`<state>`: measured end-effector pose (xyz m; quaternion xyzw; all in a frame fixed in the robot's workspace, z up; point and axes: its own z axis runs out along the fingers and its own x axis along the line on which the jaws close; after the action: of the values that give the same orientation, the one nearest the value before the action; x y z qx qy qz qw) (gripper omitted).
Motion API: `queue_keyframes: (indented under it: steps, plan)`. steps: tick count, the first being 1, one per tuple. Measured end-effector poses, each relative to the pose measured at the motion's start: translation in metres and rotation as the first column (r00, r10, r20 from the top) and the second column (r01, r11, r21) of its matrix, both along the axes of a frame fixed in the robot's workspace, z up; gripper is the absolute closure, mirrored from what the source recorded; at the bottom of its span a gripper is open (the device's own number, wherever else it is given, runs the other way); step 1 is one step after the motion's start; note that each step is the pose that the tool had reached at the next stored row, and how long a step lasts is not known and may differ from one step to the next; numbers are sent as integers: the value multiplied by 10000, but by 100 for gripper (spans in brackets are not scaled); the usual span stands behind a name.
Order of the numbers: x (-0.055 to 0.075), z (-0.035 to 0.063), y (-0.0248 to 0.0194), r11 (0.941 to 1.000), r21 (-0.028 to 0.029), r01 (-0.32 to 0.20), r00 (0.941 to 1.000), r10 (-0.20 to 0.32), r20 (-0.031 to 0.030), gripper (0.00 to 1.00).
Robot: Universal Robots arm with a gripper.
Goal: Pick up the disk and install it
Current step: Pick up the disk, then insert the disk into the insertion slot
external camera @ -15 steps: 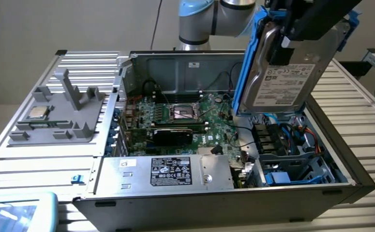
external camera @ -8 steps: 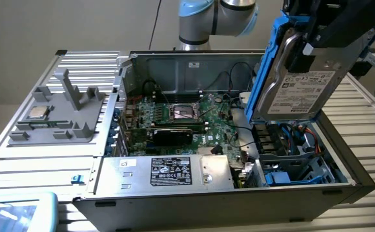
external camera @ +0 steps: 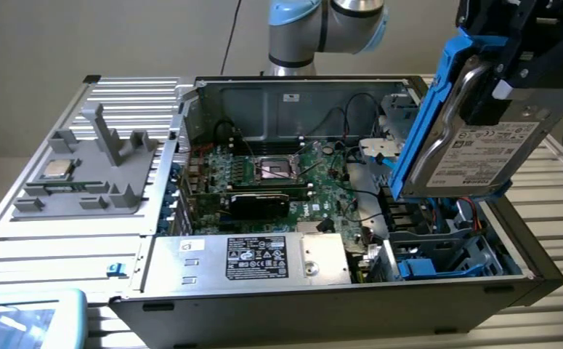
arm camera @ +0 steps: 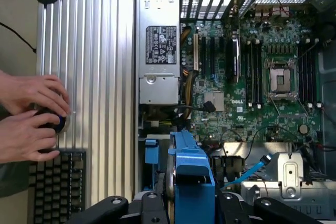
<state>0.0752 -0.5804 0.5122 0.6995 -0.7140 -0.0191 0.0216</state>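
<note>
Blue-framed and silver-grey, the disk [external camera: 475, 149] is held on edge, slightly tilted, above the drive bay [external camera: 434, 256] at the exterior view's right of the open case [external camera: 359, 305], not yet seated. It is clamped at its upper end by the gripper [external camera: 502, 69], whose fingers [arm camera: 149, 208] are part-closed across the frame's sides. The disk is judged rigid, fairly heavy and shock-sensitive; the plastic side rails, not the labelled face, are best gripped.
</note>
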Motion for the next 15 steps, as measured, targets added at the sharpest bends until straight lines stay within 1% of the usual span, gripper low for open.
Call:
queue_keyframes:
  steps: [1,8,10,15]
  plan:
    - [11,0,-6,10000,-2,0,10000,0,0,63]
    - [18,0,-7,10000,-6,1,10000,-1,0,63]
    - [20,0,-20,10000,1,3,10000,-3,-3,63]
    - [20,0,-21,10000,1,4,10000,-4,-3,63]
